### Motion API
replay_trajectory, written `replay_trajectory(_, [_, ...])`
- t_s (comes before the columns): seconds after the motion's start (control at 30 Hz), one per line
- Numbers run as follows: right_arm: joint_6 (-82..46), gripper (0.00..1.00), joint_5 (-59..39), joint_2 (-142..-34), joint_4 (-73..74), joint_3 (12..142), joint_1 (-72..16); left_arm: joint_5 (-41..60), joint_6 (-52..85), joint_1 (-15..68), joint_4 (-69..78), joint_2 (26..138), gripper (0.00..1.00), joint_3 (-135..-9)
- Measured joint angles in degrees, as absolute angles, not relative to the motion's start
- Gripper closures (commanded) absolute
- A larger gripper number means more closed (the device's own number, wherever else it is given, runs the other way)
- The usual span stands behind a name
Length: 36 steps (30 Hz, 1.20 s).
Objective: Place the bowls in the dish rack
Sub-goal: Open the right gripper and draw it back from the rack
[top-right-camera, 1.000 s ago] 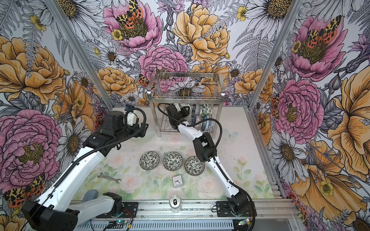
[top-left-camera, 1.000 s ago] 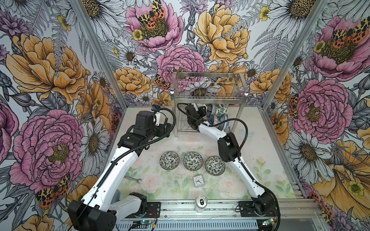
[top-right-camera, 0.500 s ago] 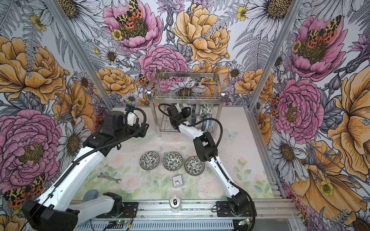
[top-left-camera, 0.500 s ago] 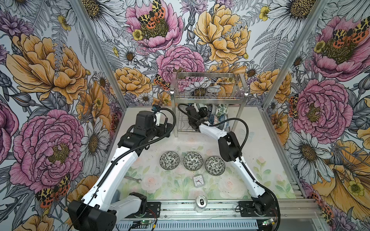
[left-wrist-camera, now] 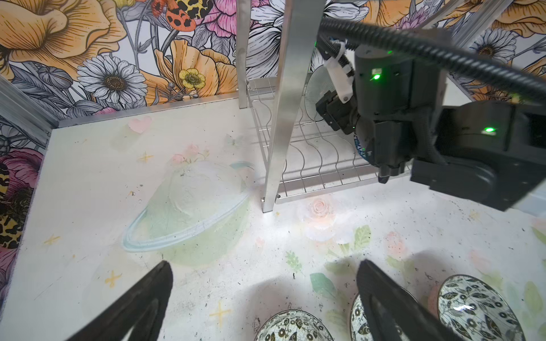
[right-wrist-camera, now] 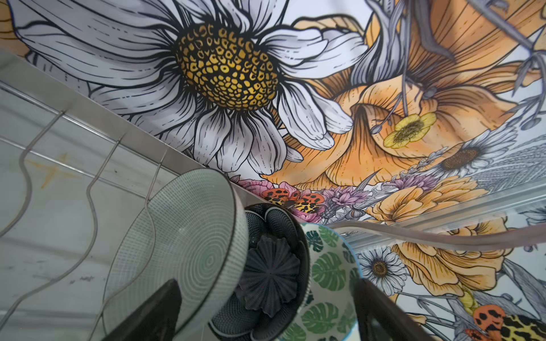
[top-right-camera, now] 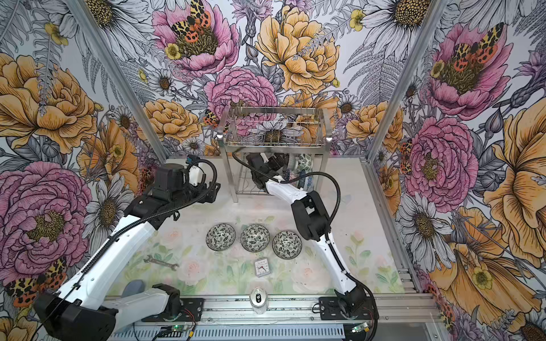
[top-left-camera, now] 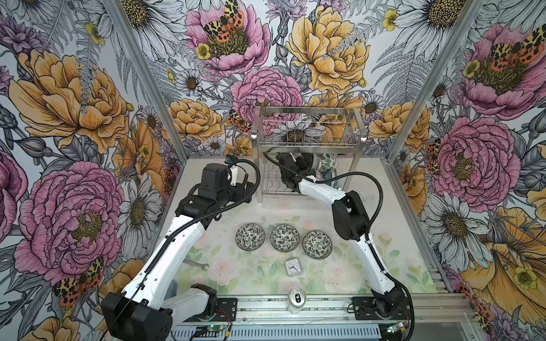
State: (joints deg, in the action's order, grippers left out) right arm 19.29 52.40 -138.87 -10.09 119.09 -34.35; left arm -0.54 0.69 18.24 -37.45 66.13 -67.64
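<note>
The steel dish rack (top-left-camera: 307, 130) (top-right-camera: 274, 124) stands at the back of the table. My right gripper (top-left-camera: 305, 161) (right-wrist-camera: 267, 285) is inside its lower tier, open. A pale teal bowl (right-wrist-camera: 192, 236), a navy petal bowl (right-wrist-camera: 271, 274) and a green-leaf bowl (right-wrist-camera: 328, 271) stand on edge there, right in front of the spread fingers. Three black-and-white leaf bowls (top-left-camera: 250, 237) (top-left-camera: 284, 238) (top-left-camera: 317, 244) sit in a row on the table. My left gripper (top-left-camera: 246, 190) (left-wrist-camera: 264, 265) hangs open and empty left of the rack, above the table.
A wrench (top-right-camera: 161, 262) lies front left. A small square clock (top-left-camera: 292, 267) and a can (top-left-camera: 296, 298) sit near the front rail. The rack's front leg (left-wrist-camera: 280, 118) stands between my left gripper and the right arm (left-wrist-camera: 390, 103).
My right gripper's jaws have spread wide inside the rack's lower tier, and the arm has shifted to the right, most of all at the elbow. The left arm has not moved.
</note>
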Motion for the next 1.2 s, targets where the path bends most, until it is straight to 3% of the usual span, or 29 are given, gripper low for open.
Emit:
replay_trajectory(0.8, [12.84, 0.0, 36.84, -99.96, -1.39, 68.29, -41.71, -0.78, 2.11, 19.86, -37.45, 68.38, 0.01, -66.78])
replay_trajectory(1.03, [4.93, 0.0, 31.57, -80.58, -1.02, 56.42, -41.5, -1.41, 9.34, 21.58, -37.32, 66.52, 0.01, -58.48])
replay_trajectory(1.2, [0.4, 0.0, 29.28, -73.06, -1.5, 52.95, -40.21, -3.18, 16.36, 21.58, -37.78, 62.37, 0.01, -51.37])
